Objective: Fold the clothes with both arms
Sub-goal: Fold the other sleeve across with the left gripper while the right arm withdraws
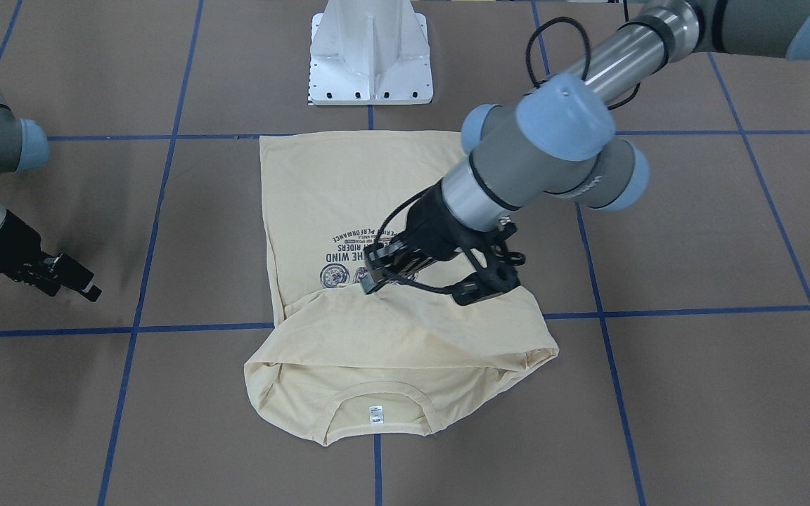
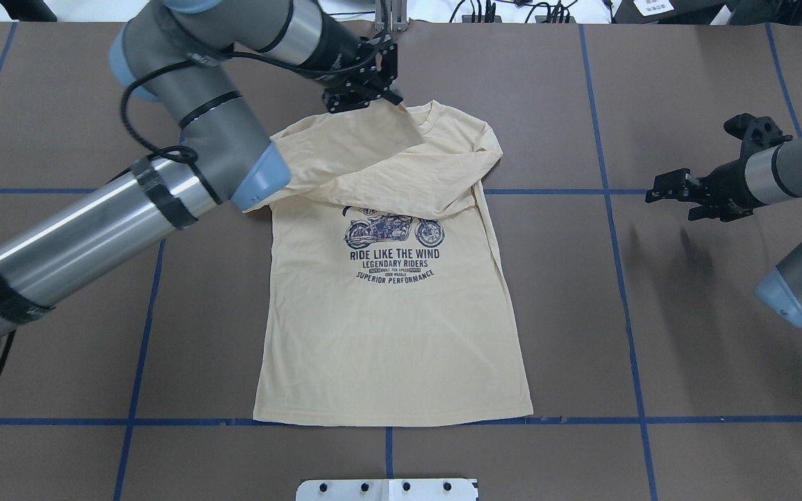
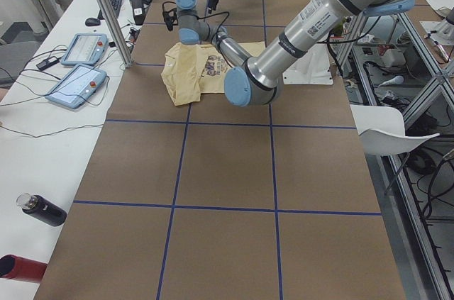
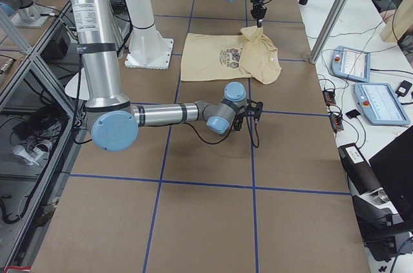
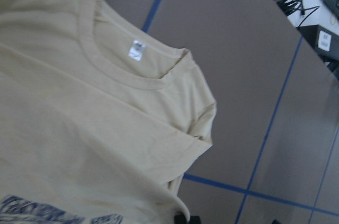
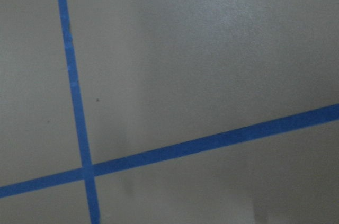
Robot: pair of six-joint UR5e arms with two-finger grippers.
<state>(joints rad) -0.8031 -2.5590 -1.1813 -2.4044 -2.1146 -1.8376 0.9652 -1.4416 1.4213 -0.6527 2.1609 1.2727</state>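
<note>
1. The shirt (image 2: 394, 334) is pale cream-yellow, thin and long-sleeved. It lies front-up near the middle of the brown surface (image 2: 651, 313), with its hem toward the white pedestal (image 1: 371, 56) and its collar (image 5: 132, 78) at the opposite end.
2. A navy motorcycle print (image 2: 394, 250) sits on the chest, and the body below it lies flat. One sleeve is folded in across the chest and covers the print's top edge.
3. The left hand (image 1: 370, 282) is closed on the end of one sleeve (image 2: 352, 139), just beside the collar.
4. The right hand (image 2: 665, 189) hangs over bare surface, well apart from the shirt, and holds nothing. Its fingers stand wide.
5. In the overhead view the print text reads in full (RIDE LIKE THE WIND), but sleeve and hand hide most of the collar.
6. In the front-facing view the left arm hides part of the print. This view shows the open collar and the small white label (image 1: 375, 413) inside it.
7. The right side view shows height: the fabric rises to a peak under the far hand.
8. The left wrist view shows collar, label and one shoulder close up. The right wrist view shows only surface and two crossing blue tape lines (image 6: 79, 128).
</note>
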